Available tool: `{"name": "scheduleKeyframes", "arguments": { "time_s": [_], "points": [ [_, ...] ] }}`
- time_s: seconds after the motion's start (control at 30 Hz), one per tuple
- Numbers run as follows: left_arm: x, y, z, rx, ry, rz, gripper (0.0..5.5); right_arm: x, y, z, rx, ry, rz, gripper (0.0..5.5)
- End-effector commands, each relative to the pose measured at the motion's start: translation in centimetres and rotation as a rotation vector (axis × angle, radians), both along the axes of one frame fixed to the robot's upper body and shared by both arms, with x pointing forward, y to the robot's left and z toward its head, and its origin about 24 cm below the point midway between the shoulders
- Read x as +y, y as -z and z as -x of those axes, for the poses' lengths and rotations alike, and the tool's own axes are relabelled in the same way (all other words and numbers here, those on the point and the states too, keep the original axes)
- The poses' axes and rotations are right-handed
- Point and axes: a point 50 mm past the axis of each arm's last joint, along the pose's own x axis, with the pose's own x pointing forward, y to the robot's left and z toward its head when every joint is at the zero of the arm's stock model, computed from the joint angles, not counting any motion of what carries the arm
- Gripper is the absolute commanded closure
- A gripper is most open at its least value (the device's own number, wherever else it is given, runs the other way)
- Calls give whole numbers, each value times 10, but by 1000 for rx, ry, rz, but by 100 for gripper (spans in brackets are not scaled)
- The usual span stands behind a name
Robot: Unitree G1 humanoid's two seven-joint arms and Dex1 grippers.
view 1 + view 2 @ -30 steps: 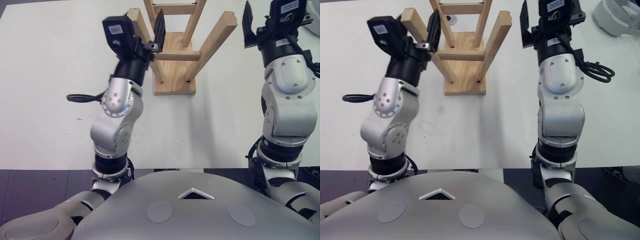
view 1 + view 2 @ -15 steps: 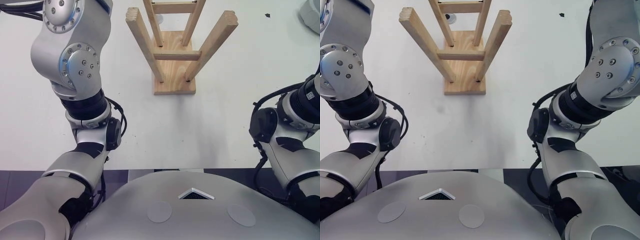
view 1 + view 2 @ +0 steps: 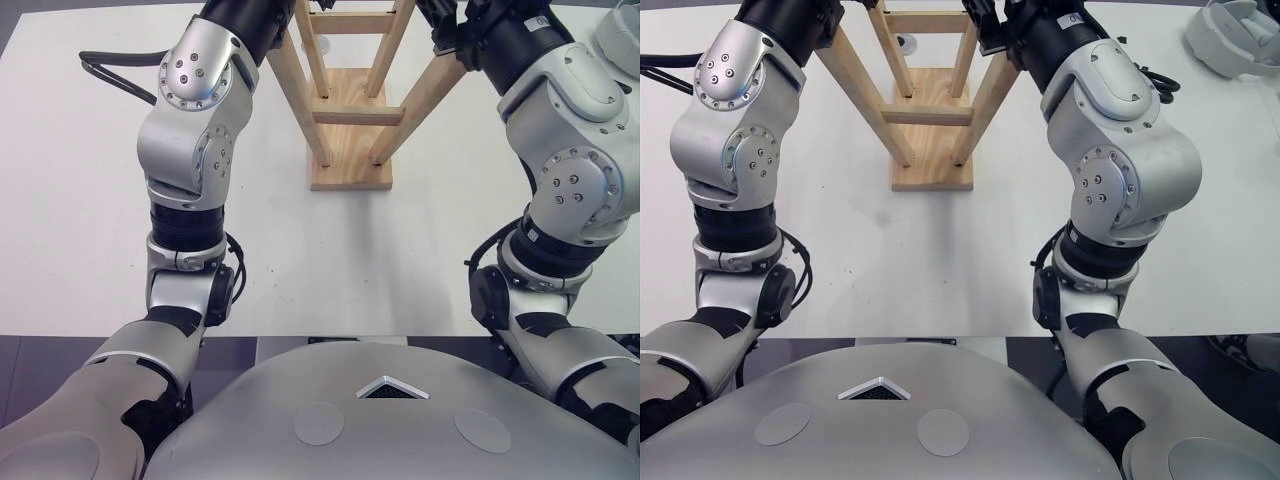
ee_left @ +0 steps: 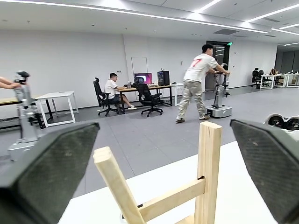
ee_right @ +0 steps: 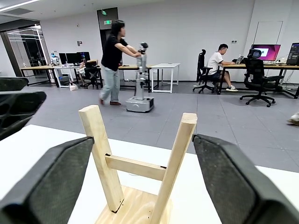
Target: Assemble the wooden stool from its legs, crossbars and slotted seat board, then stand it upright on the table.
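Nearest: bare stretch of white table (image 3: 80, 250), nothing to log.

Mid-table: found wooden stool (image 3: 426, 100) already put together but upside down. Slotted seat board (image 3: 350, 175) flat on the table, four legs (image 5: 100, 154) pointing up, crossbars (image 3: 358, 116) seated between them. Judged assembly done; left to do: turn over and stand upright.

Higher and farther, at leg-top level: logged left gripper (image 4: 164, 125) by the legs on the robot's left, right gripper (image 5: 144, 139) by those on its right. Read both as spread wide and clamped on nothing. From each wrist, saw dark pads (image 4: 51, 172) far apart, with a pair of legs and a crossbar framed in the gap, beyond the tips rather than between them. Cannot tell from the head views whether either gripper touches wood.

Relation to watch: long axis of the legs near vertical, leaning slightly outward toward the top. Stool straight ahead of both grippers, about midway between the arms, neither arm clearly nearer. Would expect a two-sided grasp, one leg per gripper, then a flip about a horizontal axis. Risks, as judged: uneven grip twisting the joints, or seat board skidding on the table.

Farthest: white device (image 3: 1230, 35) at the table's far right, well apart from the stool.
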Motion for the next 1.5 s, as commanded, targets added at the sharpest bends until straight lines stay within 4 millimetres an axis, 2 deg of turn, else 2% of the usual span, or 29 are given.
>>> {"name": "scheduleKeyframes", "arguments": {
  "time_s": [0.03,0.1,0.17,0.2,0.27,0.33,0.43,0.5,0.57,0.63,0.77,0.83,0.87,0.97,1.1,1.17,1.23,1.3,1.4,1.5],
  "points": [
    [9,9,0,91,-21,48,33,-9,-37,0,-216,58,-37,156],
    [27,-18,3,14,-82,130,33,-28,-46,6,-311,159,-28,156],
    [54,-36,10,-54,-178,193,33,-64,-33,10,-321,339,22,156],
    [65,-36,13,-67,-223,193,33,-80,-23,13,-303,415,46,156],
    [87,-10,17,-1,-331,161,33,-111,6,17,-220,548,102,156],
    [105,21,21,81,-416,118,33,-128,27,22,-162,615,156,156],
    [124,49,26,154,-496,77,33,-135,41,25,-132,639,175,156],
    [123,65,29,198,-509,40,33,-126,44,25,-118,609,186,156],
    [112,78,34,255,-502,18,33,-111,48,24,-98,554,203,156],
    [82,77,39,268,-436,17,33,-86,48,22,-101,461,256,156],
    [24,69,56,305,-278,47,33,-27,32,17,-124,244,261,156],
    [8,69,64,331,-232,45,33,-1,30,20,-127,137,299,156],
    [6,72,66,352,-234,43,33,5,32,22,-116,109,322,156],
    [18,84,65,394,-292,21,33,1,41,25,-75,116,374,156],
    [33,85,60,366,-320,-40,33,-20,49,24,-42,201,422,156],
    [48,75,49,303,-348,-84,33,-42,48,21,-43,284,442,156],
    [66,53,32,199,-376,-99,33,-63,28,14,-117,358,412,156],
    [72,21,16,88,-351,-57,33,-73,-3,8,-243,373,356,156],
    [55,-40,6,-80,-195,81,33,-68,-56,8,-458,303,218,156],
    [32,-67,15,-104,-39,199,33,-55,-89,19,-575,191,42,156]
  ]
}}
